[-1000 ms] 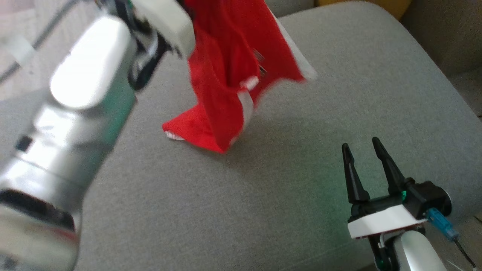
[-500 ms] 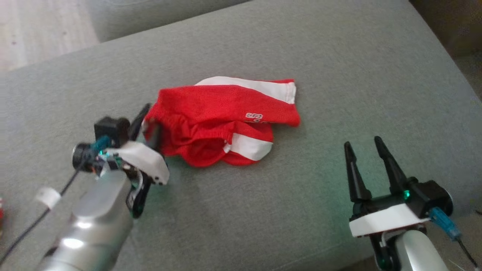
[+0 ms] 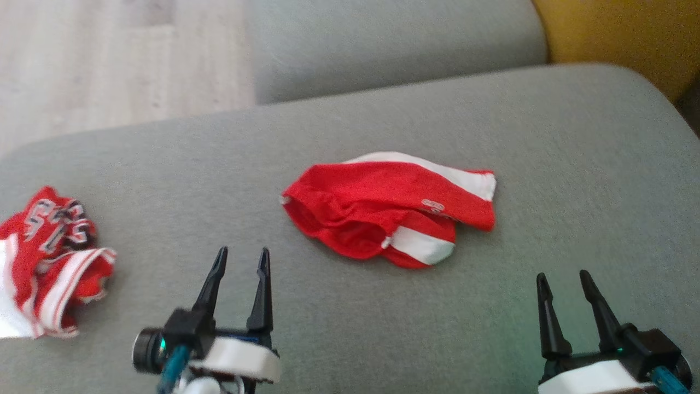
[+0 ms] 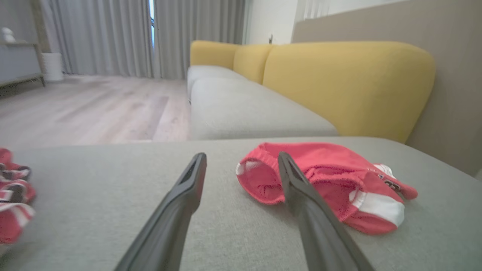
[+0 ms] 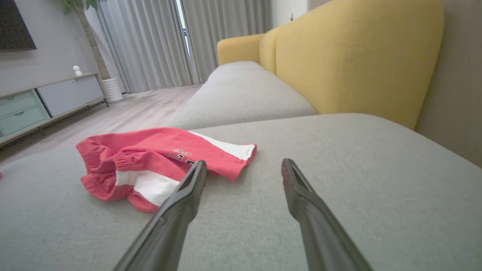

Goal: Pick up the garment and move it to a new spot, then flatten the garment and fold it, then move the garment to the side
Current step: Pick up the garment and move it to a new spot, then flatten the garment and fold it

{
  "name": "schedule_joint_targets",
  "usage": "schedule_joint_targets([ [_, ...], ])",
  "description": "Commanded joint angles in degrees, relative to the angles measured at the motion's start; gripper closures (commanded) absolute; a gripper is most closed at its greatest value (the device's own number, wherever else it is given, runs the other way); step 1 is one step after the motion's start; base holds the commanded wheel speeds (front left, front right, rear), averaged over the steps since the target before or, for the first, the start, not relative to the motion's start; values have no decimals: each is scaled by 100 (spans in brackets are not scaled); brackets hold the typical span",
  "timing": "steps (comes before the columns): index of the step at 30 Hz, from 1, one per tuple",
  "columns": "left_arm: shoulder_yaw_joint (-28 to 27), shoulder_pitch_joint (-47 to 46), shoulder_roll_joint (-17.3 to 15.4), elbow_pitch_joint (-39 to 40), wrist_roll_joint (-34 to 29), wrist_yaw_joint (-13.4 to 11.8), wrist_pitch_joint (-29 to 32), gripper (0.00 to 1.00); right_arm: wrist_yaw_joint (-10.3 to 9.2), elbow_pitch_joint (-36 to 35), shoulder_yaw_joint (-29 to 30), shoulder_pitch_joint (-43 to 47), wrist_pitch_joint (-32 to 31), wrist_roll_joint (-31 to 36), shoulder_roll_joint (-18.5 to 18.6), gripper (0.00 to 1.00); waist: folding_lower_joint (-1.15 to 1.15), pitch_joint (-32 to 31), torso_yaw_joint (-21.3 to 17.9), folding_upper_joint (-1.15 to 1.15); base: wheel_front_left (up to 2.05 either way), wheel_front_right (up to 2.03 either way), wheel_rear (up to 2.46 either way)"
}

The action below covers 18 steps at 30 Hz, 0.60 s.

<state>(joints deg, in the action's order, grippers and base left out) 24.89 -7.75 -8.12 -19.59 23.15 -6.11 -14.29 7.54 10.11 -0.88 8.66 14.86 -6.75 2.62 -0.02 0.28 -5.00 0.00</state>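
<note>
The garment (image 3: 372,213) is a pair of red shorts with white side stripes. It lies crumpled near the middle of the grey sofa cushion (image 3: 437,328), touched by neither gripper. My left gripper (image 3: 243,251) is open and empty, low over the cushion, short of the garment and to its left. In the left wrist view the garment (image 4: 327,177) lies just beyond the fingertips of the left gripper (image 4: 241,156). My right gripper (image 3: 563,275) is open and empty at the lower right. From the right wrist view, the garment (image 5: 150,158) is ahead and left of the right gripper (image 5: 244,162).
A second red and white garment (image 3: 49,257) lies bunched at the cushion's left edge. Another grey cushion (image 3: 383,44) adjoins at the back, and the yellow backrest (image 3: 612,38) rises at the far right. Wooden floor (image 3: 109,65) lies beyond the left rear edge.
The left gripper opened and let go of the garment, then drew back to the lower left. The garment went from hanging to lying crumpled. The head camera shifted.
</note>
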Motion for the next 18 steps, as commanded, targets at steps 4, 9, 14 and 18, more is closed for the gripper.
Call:
schedule_joint_targets([
  [4, -560, 461, 222, 969, -561, -78, -70, 0, -5, -306, -109, 13, 14, -26, 26, 0, 2, -608, 557, 0, 0, 0, 0],
  [9, -788, 1274, 436, 1684, -966, -36, -70, 0, -5, -442, -122, 251, 14, -69, 26, 0, 2, -807, 641, 0, 0, 0, 0],
  [14, -820, 1780, 504, 1825, -1252, 2, -71, 0, -5, -517, -167, 486, 14, -137, 26, 0, 2, -881, 684, 0, 0, 0, 0],
  [18, -795, 1926, 519, 1808, -1353, 92, -71, 0, -5, -513, -188, 616, 14, -172, 26, 0, 2, -898, 730, 0, 0, 0, 0],
])
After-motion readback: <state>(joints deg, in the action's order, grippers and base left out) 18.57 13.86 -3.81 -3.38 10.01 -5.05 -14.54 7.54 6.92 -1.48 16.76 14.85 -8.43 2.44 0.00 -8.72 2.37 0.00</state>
